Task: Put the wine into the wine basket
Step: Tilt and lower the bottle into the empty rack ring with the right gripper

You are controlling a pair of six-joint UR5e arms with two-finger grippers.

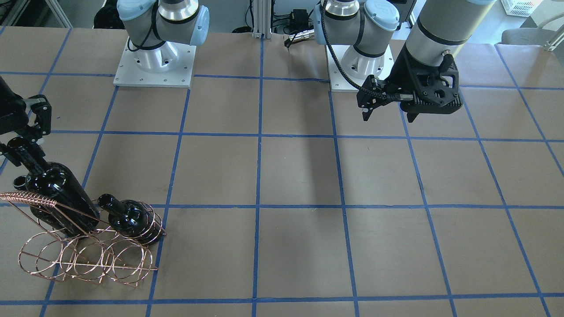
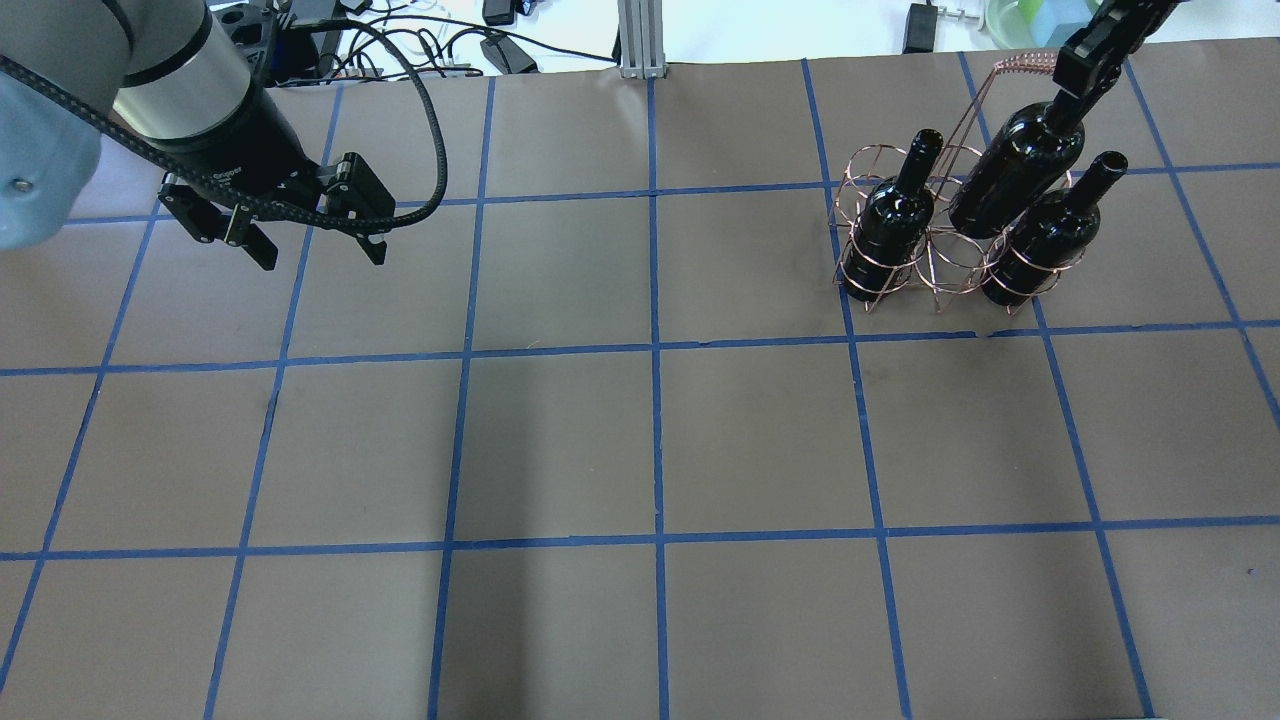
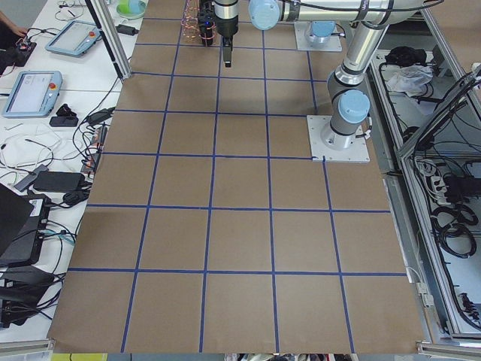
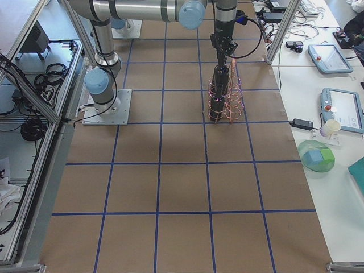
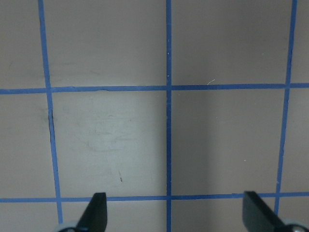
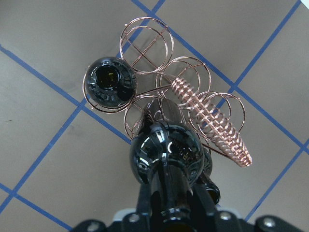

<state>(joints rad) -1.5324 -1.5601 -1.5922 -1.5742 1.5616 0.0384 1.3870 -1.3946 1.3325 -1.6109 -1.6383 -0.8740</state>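
The copper wire wine basket (image 2: 938, 262) stands at the table's far right in the overhead view, with its twisted handle (image 6: 212, 121) up. Two dark wine bottles (image 2: 893, 218) (image 2: 1048, 235) stand upright in its outer loops. My right gripper (image 2: 1088, 78) is shut on the neck of a third wine bottle (image 2: 1008, 172), held tilted with its base at the middle loops between the other two. In the front view this held bottle (image 1: 59, 193) leans over the basket (image 1: 88, 257). My left gripper (image 2: 305, 238) is open and empty, far from the basket, above the table.
Brown table with a blue tape grid. The two robot bases (image 1: 154, 66) (image 1: 359, 66) stand at the table's robot side. The left wrist view shows only bare table between the open fingertips (image 5: 99, 212). Cables and boxes lie beyond the far edge.
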